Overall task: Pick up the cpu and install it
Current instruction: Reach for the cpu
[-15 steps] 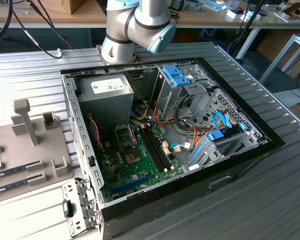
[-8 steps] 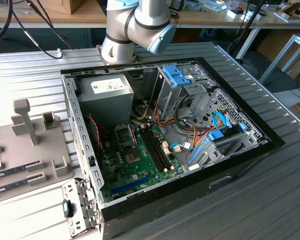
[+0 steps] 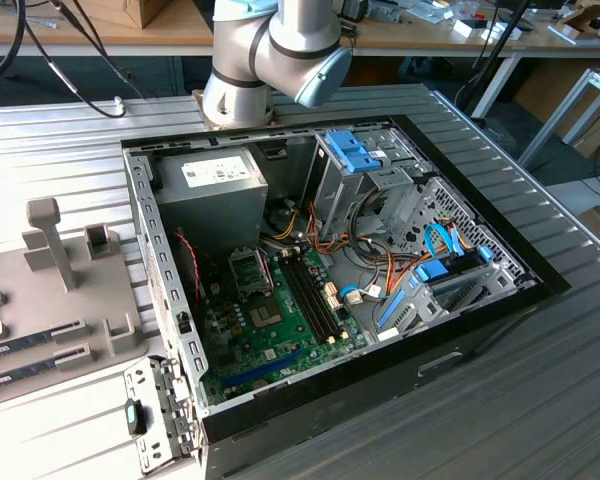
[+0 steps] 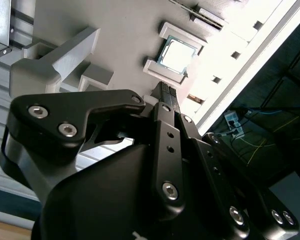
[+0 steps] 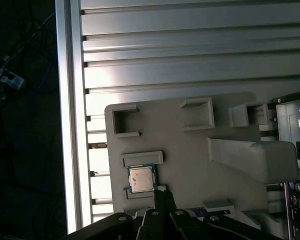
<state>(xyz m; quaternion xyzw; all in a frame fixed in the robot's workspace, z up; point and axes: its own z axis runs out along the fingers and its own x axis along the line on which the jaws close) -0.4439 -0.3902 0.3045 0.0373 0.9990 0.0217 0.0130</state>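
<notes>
The cpu is a small square chip with a silver top on a green board. It lies flat in a raised pocket of the grey fixture plate. In the first wrist view the cpu sits near the plate's edge beside the slatted table. My gripper hovers above the plate just beside the chip, its black fingers pressed together and holding nothing. In the exterior view the black socket frame sits on the green motherboard inside the open computer case.
The arm rises behind the case. Grey posts and holders stand on the fixture plate at the exterior view's left. Dark memory sticks, cables and blue drive brackets crowd the case. The table's edge runs close to the plate.
</notes>
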